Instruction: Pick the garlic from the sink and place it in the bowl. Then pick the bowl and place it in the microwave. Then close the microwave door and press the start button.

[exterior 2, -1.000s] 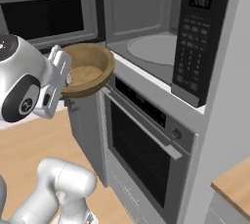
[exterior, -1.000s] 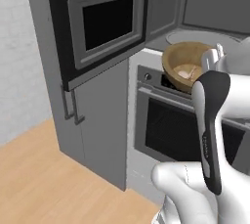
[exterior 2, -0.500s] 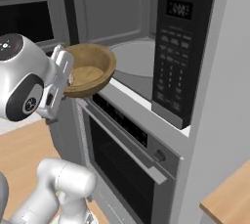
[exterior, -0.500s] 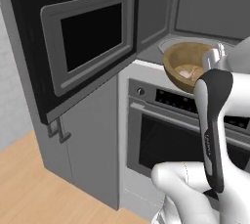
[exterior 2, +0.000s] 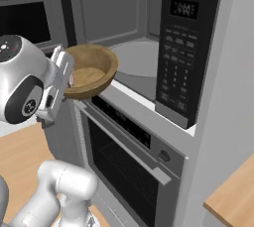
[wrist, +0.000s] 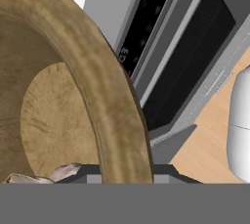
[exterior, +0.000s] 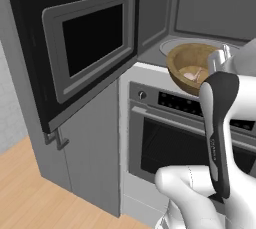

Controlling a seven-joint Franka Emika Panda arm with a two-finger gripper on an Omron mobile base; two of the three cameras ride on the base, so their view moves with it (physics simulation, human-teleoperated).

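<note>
Fingers (wrist: 166,173) are pinching the near rim of the bowl (exterior 2: 92,70), one inside the wall and one outside, so the gripper (exterior 2: 62,80) is clamping the wood and carrying the bowl in the air just in front of the open microwave (exterior 2: 131,47), above the oven's control strip (exterior: 200,108).

Going by size, the biggest hazard is the microwave door (exterior: 82,48), which is standing swung wide to the arm's left; a sideways swing of the arm on the way in could be clipping it. Next is the cavity mouth: the bowl is hanging at about the height of the cavity floor, so its far rim could be catching the front lip, or the hand could be striking the control panel (exterior 2: 181,47) on the right. The grip itself is only on one edge, so the bowl could be pivoting between the pads. Smallest, the garlic (exterior: 191,75) is lying loose on the bowl's floor near the gripped side and could be rolling out if the tilt grows.

The bowl is round, with no long axis; its mouth is facing up and tilting slightly.
</note>
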